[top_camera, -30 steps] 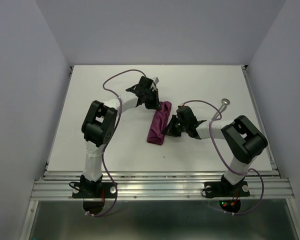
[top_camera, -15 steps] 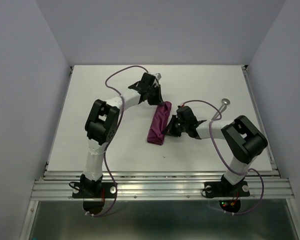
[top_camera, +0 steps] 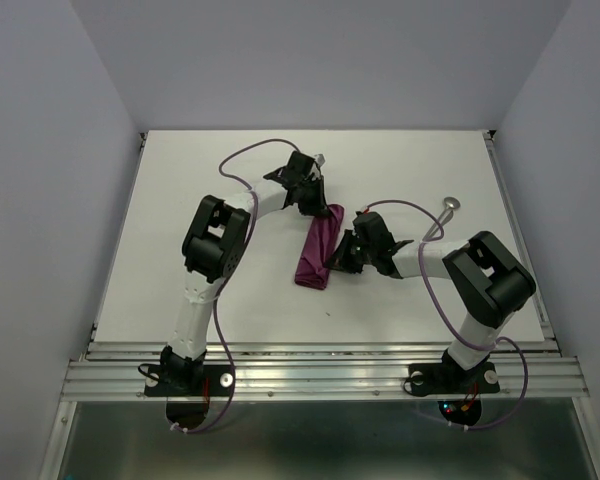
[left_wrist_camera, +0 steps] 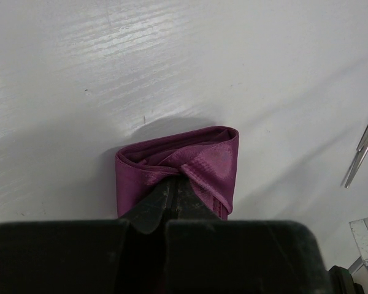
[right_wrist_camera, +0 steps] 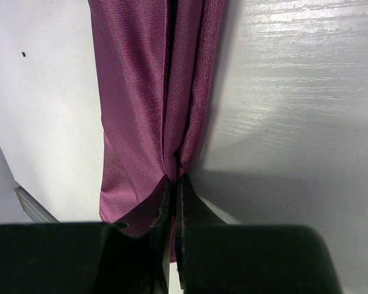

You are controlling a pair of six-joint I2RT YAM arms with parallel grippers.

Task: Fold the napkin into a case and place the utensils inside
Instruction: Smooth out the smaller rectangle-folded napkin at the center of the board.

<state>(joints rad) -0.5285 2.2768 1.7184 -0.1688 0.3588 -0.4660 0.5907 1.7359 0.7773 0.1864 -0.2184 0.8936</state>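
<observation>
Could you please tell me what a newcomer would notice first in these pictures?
The plum-purple napkin, folded into a narrow strip, lies in the middle of the white table, pinched at its far end by the left gripper and at its right edge by the right gripper. A shiny spoon lies with another utensil toward the far right.

White table (top_camera: 260,310), pale lilac-grey walls (top_camera: 40,200) at left, right and far sides, aluminium rail (top_camera: 320,378) along near edge

L gripper (left_wrist_camera: 172,185), R gripper (right_wrist_camera: 173,182) both clamped on case (top_camera: 315,250); elbows bent, wrists low.
</observation>
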